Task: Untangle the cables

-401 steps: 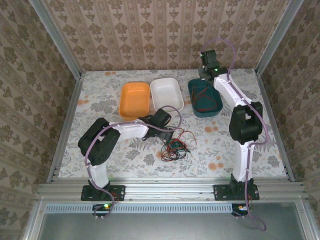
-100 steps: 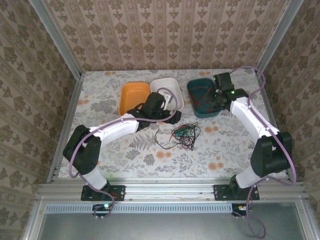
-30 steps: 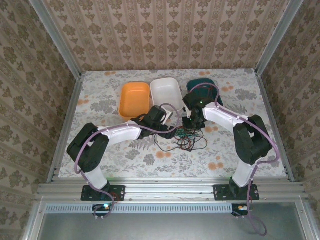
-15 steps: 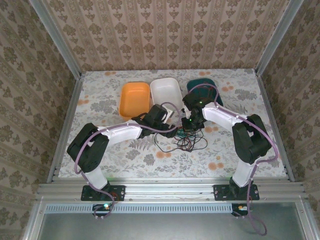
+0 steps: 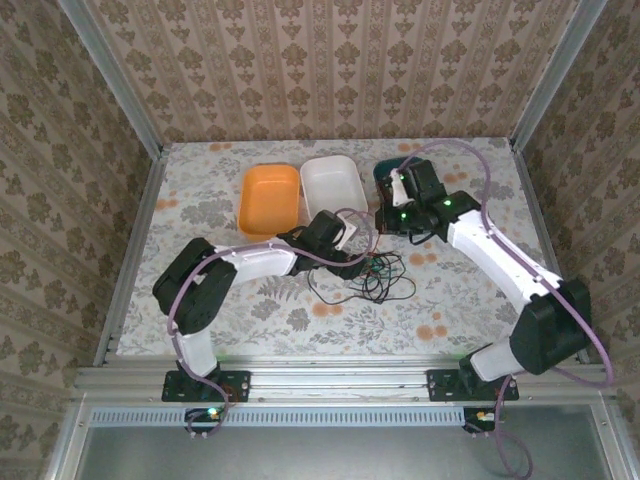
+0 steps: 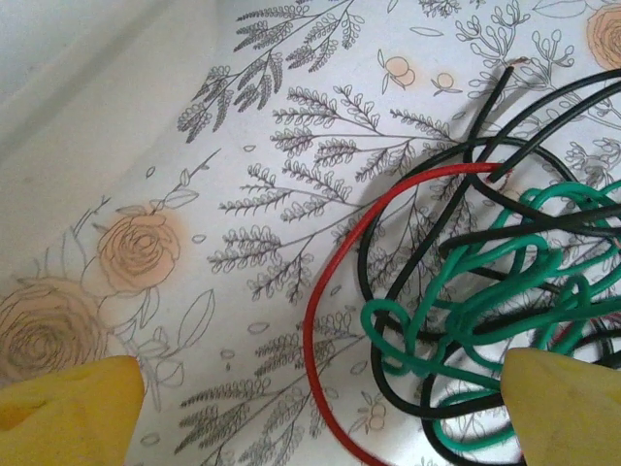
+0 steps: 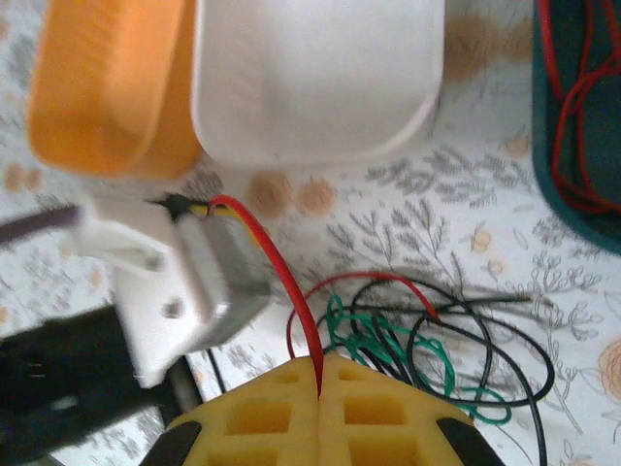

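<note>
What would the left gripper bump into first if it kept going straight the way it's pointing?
Most likely the red cable: its loop lies right between the fingers of the open left gripper, with the green cable beside it. The flowery table sits just underneath; how far off is hard to tell.

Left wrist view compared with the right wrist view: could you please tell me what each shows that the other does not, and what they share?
Left wrist, not right wrist: the left hand open, its yellow fingertips wide apart at the tangle's edge.
Right wrist, not left wrist: the right hand shut on a red cable, plus the orange tray, the white tray and the teal tray holding a red loop.
Both: the green cable, the black cables and the floral table.
</note>
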Robot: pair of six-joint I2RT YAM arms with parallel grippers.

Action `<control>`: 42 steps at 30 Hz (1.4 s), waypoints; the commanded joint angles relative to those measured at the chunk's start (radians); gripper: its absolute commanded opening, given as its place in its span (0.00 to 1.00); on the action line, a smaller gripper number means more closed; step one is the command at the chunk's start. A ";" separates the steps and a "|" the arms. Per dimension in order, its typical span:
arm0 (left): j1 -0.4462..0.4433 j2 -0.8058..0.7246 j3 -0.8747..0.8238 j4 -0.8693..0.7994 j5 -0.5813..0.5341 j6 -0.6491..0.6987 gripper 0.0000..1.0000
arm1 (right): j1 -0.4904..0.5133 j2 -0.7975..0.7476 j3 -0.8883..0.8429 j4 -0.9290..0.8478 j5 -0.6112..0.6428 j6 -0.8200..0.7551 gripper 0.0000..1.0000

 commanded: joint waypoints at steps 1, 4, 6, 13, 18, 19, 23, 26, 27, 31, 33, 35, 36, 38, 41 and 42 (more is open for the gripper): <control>-0.003 0.035 0.040 0.032 0.016 0.012 0.95 | -0.015 -0.085 0.011 0.066 -0.008 0.055 0.00; -0.003 0.063 0.046 0.034 0.017 0.010 0.95 | -0.026 -0.166 0.002 0.124 0.051 0.068 0.00; -0.003 0.078 0.044 0.036 0.016 0.007 0.95 | -0.030 -0.225 -0.009 0.165 0.095 0.073 0.00; -0.001 0.101 0.016 0.046 0.008 -0.011 0.95 | -0.036 -0.358 -0.023 0.275 0.256 0.055 0.00; 0.000 0.077 -0.007 0.048 -0.015 -0.015 0.95 | -0.036 -0.378 -0.029 0.364 0.395 0.027 0.00; 0.000 0.071 -0.014 0.048 -0.021 -0.019 0.95 | -0.036 -0.378 -0.029 0.387 0.425 0.019 0.00; 0.008 0.036 -0.045 0.058 -0.042 -0.042 0.98 | -0.036 -0.363 -0.006 0.475 0.518 -0.031 0.00; 0.018 -0.007 -0.081 0.081 -0.061 -0.069 1.00 | -0.035 -0.346 0.020 0.520 0.550 -0.070 0.00; 0.022 -0.023 -0.092 0.089 -0.063 -0.077 1.00 | -0.036 -0.341 0.028 0.532 0.557 -0.084 0.00; 0.041 -0.093 -0.125 0.119 -0.071 -0.104 1.00 | -0.037 -0.321 0.060 0.562 0.595 -0.136 0.00; 0.051 -0.122 -0.134 0.129 -0.071 -0.112 1.00 | -0.041 -0.314 0.068 0.579 0.597 -0.148 0.00; 0.062 -0.148 -0.136 0.132 -0.070 -0.123 1.00 | -0.045 -0.305 0.076 0.588 0.598 -0.150 0.00; 0.066 -0.155 -0.136 0.131 -0.069 -0.125 1.00 | -0.046 -0.304 0.078 0.593 0.598 -0.150 0.00; 0.073 -0.171 -0.131 0.122 -0.082 -0.132 1.00 | -0.047 -0.304 0.078 0.607 0.590 -0.149 0.00; 0.075 -0.191 -0.130 0.123 -0.110 -0.137 1.00 | -0.053 -0.281 0.090 0.601 0.592 -0.158 0.00; 0.075 -0.196 -0.130 0.129 -0.122 -0.141 1.00 | -0.056 -0.271 0.092 0.599 0.591 -0.158 0.00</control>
